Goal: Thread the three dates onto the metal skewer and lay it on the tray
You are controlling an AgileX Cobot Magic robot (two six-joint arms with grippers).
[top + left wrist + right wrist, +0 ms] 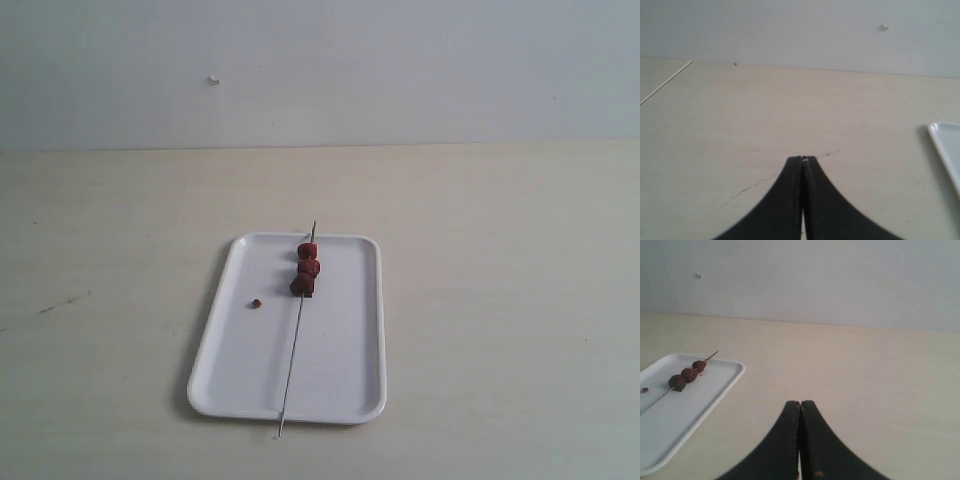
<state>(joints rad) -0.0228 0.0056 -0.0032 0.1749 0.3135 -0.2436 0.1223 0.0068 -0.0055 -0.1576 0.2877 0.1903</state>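
Note:
The three dates (307,268) sit threaded in a row on the metal skewer (294,350), which lies lengthwise on the white tray (340,380), its tips passing over both short rims. In the right wrist view the dates (688,375) and skewer (655,402) show on the tray (715,390). My left gripper (802,160) is shut and empty over bare table, away from the tray's corner (946,145). My right gripper (800,403) is shut and empty too, off to the tray's side. Neither arm shows in the exterior view.
A tiny reddish crumb (257,303) lies on the tray left of the skewer. The pale wooden table (500,300) runs back to a grey wall (400,70). A thin dark crack (747,189) marks the tabletop by the left gripper.

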